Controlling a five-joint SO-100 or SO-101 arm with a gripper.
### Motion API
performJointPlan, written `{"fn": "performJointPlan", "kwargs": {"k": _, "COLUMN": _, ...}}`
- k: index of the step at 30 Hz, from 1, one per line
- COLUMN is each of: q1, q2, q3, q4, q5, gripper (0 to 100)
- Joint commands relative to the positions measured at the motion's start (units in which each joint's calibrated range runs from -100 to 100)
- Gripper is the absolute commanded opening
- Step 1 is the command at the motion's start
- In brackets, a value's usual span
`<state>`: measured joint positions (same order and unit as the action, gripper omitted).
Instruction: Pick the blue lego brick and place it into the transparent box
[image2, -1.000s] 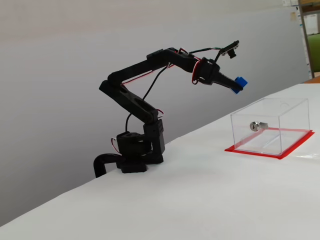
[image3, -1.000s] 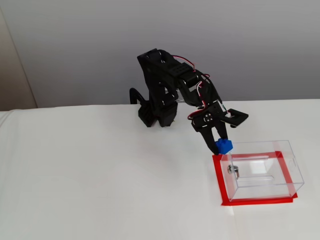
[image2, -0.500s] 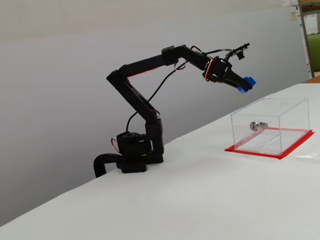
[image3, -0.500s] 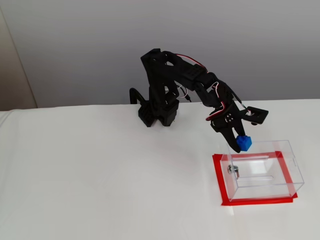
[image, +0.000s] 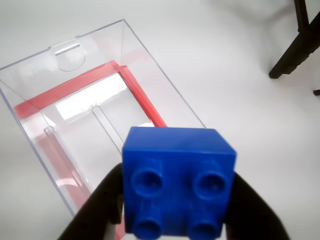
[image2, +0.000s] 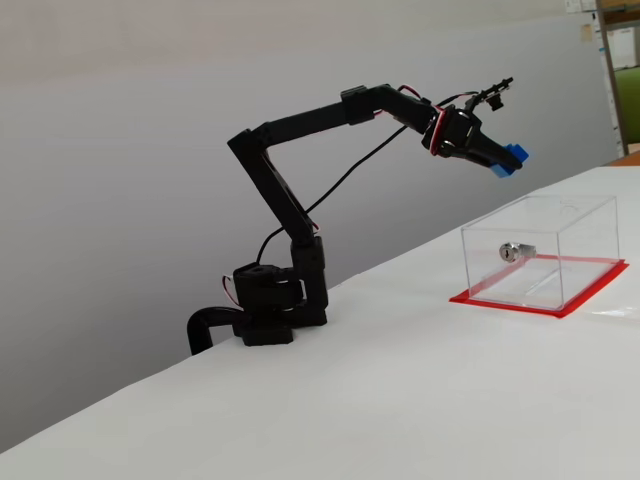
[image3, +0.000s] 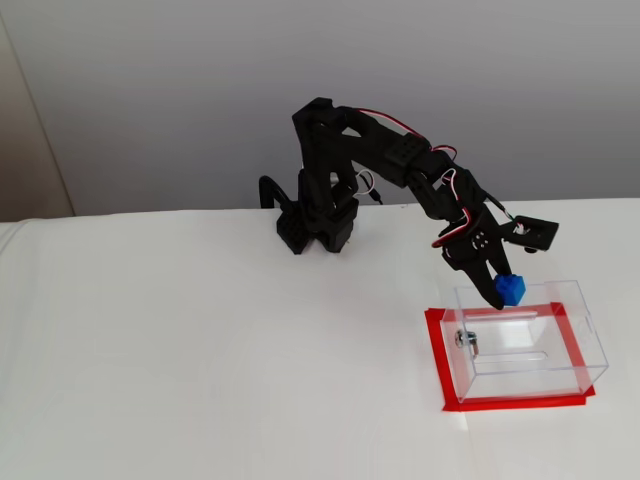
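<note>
My gripper (image: 177, 200) is shut on the blue lego brick (image: 178, 180), whose studs face the wrist camera. Both fixed views show the blue lego brick (image2: 511, 158) (image3: 509, 289) held in the air above the transparent box (image2: 545, 250) (image3: 525, 335), over its near-arm end. The transparent box (image: 85, 115) lies below and beyond the brick in the wrist view, open-topped, on a red base. A silver lock cylinder (image2: 512, 252) sits on one wall. The black fingers (image: 100, 205) flank the brick on both sides.
The box stands on a white table (image3: 200, 350). My arm's base (image3: 315, 225) is clamped at the table's far edge by a grey wall. A dark stand leg (image: 295, 45) shows at the wrist view's upper right.
The arm has stretched out further, carrying the blue brick from beside the box's near edge to above the box. The gripper stayed shut on it.
</note>
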<state>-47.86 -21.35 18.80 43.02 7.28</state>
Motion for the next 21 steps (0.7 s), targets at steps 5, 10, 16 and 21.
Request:
{"fn": "performJointPlan", "kwargs": {"k": 5, "q1": -0.5, "q2": 6.1, "q3": -10.8, "q4": -0.5, "q5": -0.2, "gripper": 11}}
{"fn": "performJointPlan", "kwargs": {"k": 10, "q1": -0.8, "q2": 11.6, "q3": -16.3, "q4": -0.3, "q5": -0.2, "gripper": 11}}
{"fn": "performJointPlan", "kwargs": {"k": 16, "q1": -1.8, "q2": 13.5, "q3": -17.2, "q4": -0.3, "q5": -0.2, "gripper": 10}}
{"fn": "performJointPlan", "kwargs": {"k": 21, "q1": -2.1, "q2": 13.6, "q3": -17.1, "q4": -0.3, "q5": -0.2, "gripper": 11}}
